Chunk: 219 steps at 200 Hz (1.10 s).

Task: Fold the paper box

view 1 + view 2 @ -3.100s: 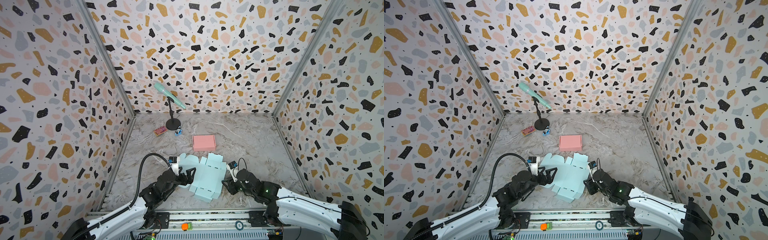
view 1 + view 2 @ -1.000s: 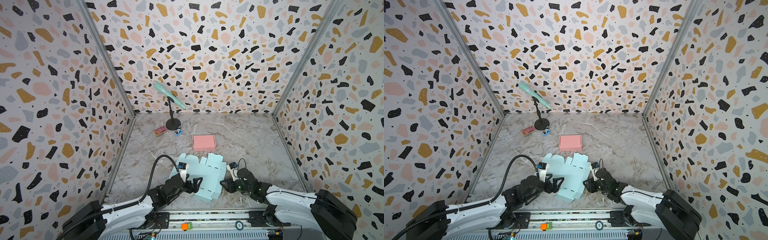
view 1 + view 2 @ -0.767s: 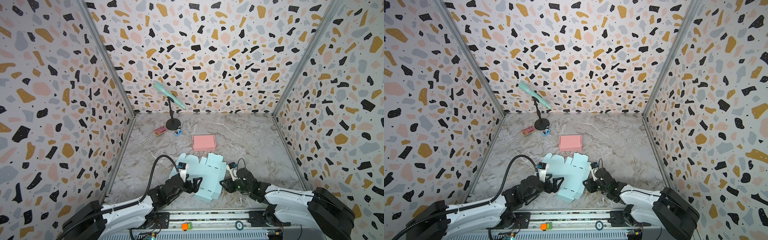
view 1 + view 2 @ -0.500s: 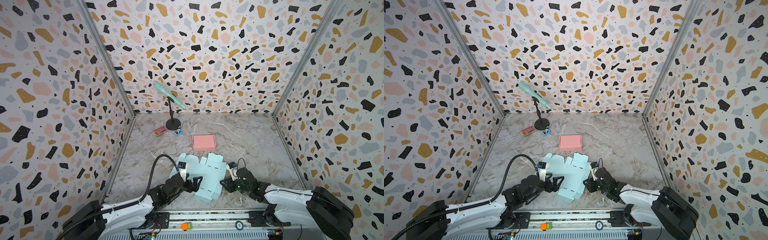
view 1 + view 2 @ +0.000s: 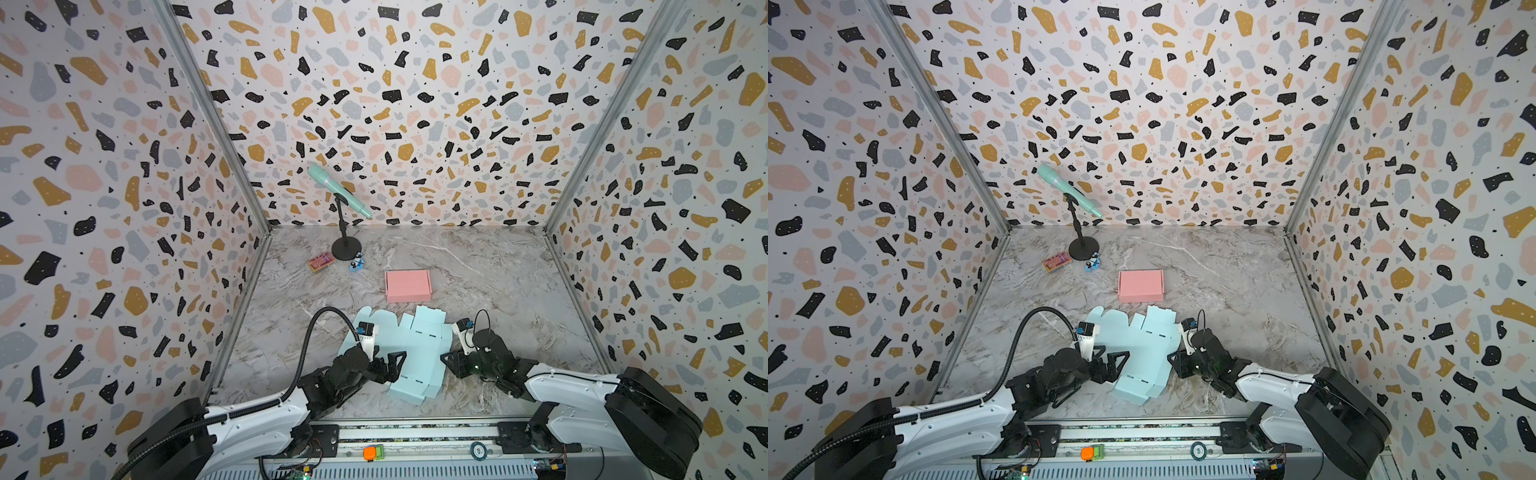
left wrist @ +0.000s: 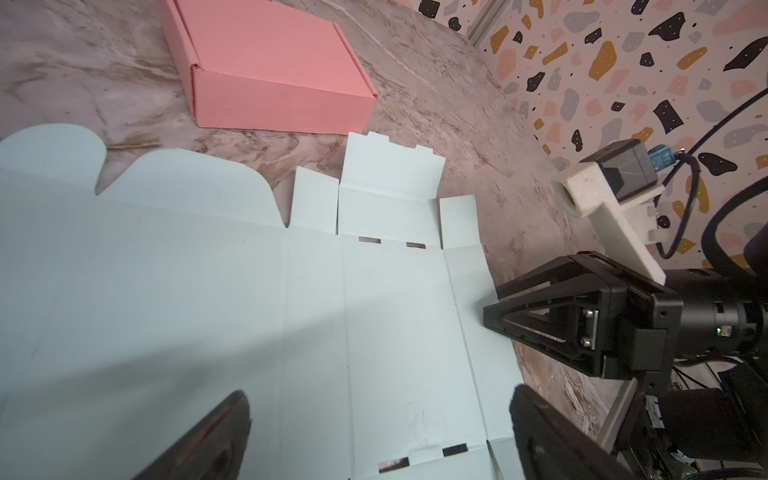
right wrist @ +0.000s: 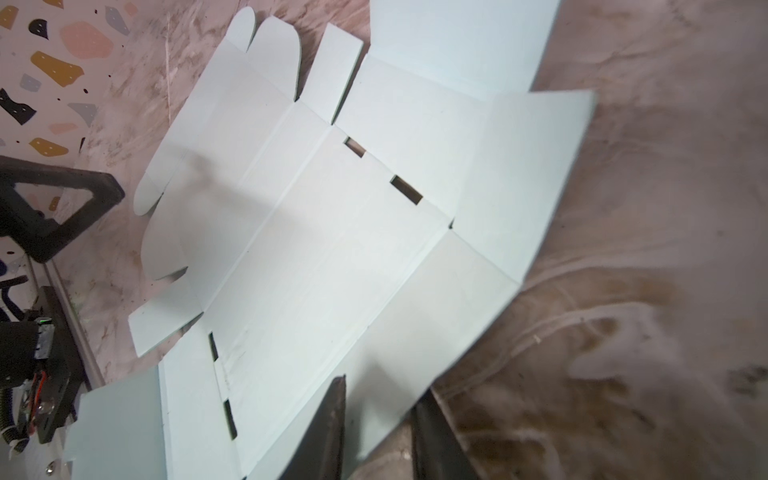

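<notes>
A robot test booth: terrazzo-patterned walls [image 5: 415, 104] enclose a marble-look tabletop [image 5: 498, 282].

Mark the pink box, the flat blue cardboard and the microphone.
pink box [image 5: 408, 286], in a top view, lid centre.
flat blue cardboard [image 5: 426, 353], in a top view, middle panel.
microphone [image 5: 334, 188], in a top view, mid-body.

Blank [image 5: 419, 353]: smooth matt pale-blue card with pressed creases; pink box [image 5: 407, 285]: matt card of like finish. Table [image 5: 498, 282]: smooth marble-patterned top with a faint sheen; walls [image 5: 415, 104]: matt printed panels joined by dull metal posts [image 5: 219, 124]. Arms [image 5: 249, 419]: glossy white plastic shells; right gripper [image 6: 491, 301]: matt black plastic; its camera mount [image 6: 602, 208]: grainy white plastic.
</notes>
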Motion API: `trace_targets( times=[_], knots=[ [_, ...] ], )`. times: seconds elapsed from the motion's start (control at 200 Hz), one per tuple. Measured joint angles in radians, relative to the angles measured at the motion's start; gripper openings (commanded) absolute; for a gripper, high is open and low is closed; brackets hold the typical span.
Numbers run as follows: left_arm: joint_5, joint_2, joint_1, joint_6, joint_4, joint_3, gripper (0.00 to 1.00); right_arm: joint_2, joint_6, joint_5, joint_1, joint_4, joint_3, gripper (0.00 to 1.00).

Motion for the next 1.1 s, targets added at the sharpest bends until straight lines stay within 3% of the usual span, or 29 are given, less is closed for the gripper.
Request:
trace_targets(
  times=[0.681,0.951,1.096],
  knots=[
    [-0.027,0.000,0.000,-0.005,0.000,0.000,0.99,0.197,-0.124,-0.019,-0.027,-0.053,0.188,0.27],
    [-0.037,-0.008,0.000,-0.009,0.002,-0.003,0.99,0.168,-0.113,-0.029,-0.028,-0.054,0.190,0.43],
    [-0.038,-0.009,0.000,-0.009,0.001,-0.005,0.99,0.114,-0.091,-0.044,-0.028,-0.036,0.155,0.45]
  ],
)
